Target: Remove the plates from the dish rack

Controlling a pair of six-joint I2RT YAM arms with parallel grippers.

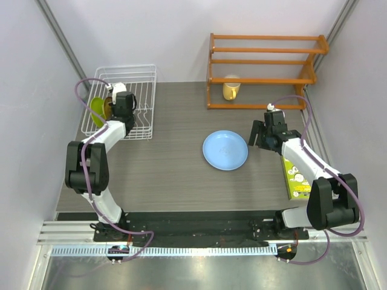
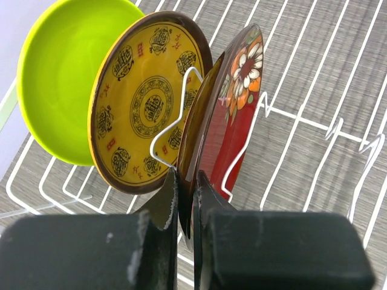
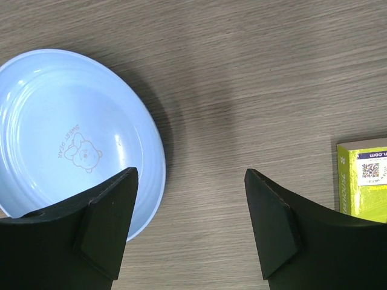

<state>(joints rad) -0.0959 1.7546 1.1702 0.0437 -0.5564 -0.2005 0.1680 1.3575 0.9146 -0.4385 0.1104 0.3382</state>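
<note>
We see the grey table [image 1: 175, 181], with the white wire dish rack [image 1: 142, 96] at its far left corner. The light blue plate [image 1: 225, 150] lies flat mid-table, out of the rack. Upright among the rack's dividers stand the lime green plate [image 2: 57, 78], the yellow patterned plate [image 2: 139, 103] and the dark red plate [image 2: 239, 115], side by side. Our left gripper [image 2: 186, 196] pinches the dark red plate at its rim. Our right gripper [image 3: 190, 178] hangs just beside the light blue plate, fingers spread.
</note>
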